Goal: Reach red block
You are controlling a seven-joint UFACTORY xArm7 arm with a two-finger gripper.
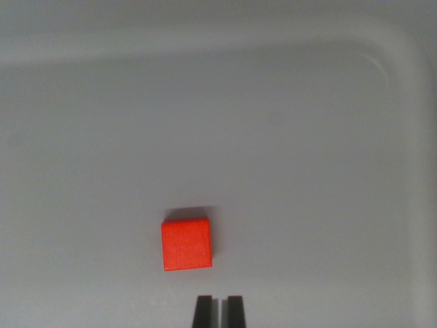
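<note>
Mostly pale grey tray (287, 123) across the wrist view, smooth and bare, with a raised rim running along the top and curving down the wrist view's right. Next in size, red block (186, 244), sitting flat on the tray floor just beyond the fingertips and a little toward the wrist view's left of them, square top face up, edges slightly turned against the frame, a thin dark shadow along its far side. Smallest, gripper (218, 304) at the bottom edge, only two dark fingertips (203, 311) in sight, standing side by side with just a narrow slit between them, so drawn nearly together and clasping nothing. Apart from the block, not touching it, a short gap of bare tray between.
</note>
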